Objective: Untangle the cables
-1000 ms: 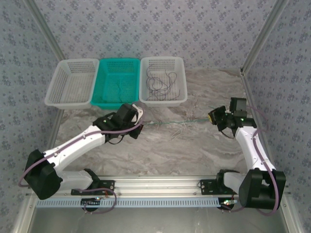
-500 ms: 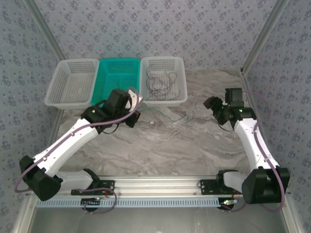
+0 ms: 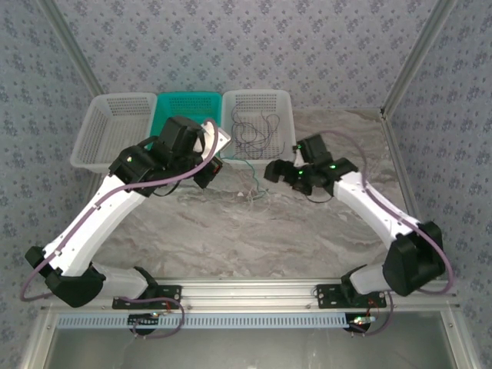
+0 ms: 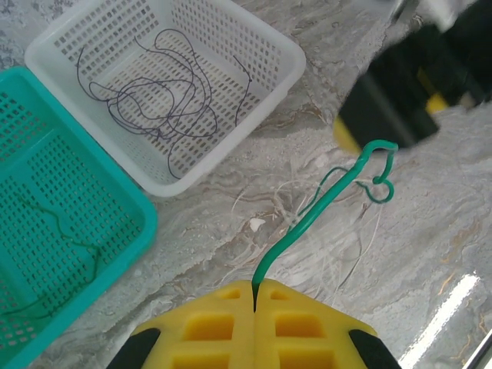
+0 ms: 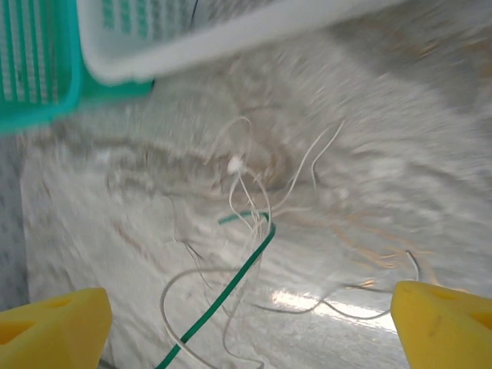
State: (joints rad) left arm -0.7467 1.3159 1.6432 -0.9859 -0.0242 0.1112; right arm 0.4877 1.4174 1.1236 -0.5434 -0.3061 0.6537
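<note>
My left gripper (image 4: 254,296) is shut on one end of a green cable (image 4: 323,201). The cable rises from the yellow fingers and curls over the marble table. Its far end lies among thin white cables (image 5: 254,184) in a loose tangle on the table (image 3: 250,188). My right gripper (image 5: 250,338) stands open well above the table, to the right of this tangle, with nothing between its spread fingers (image 5: 54,330). In the top view my left gripper (image 3: 214,173) is in front of the baskets and my right gripper (image 3: 271,171) faces it.
Three baskets line the back: an empty white basket (image 3: 111,127), a teal basket (image 4: 46,231) holding green cables, and a white basket (image 4: 269,42) holding dark grey cables (image 4: 154,100). Metal posts and patterned walls bound both sides.
The green cable, stretched between both grippers a second ago, is out of my right gripper and slack. My left gripper rose toward the baskets holding it. My right gripper swung left toward the tangle.
</note>
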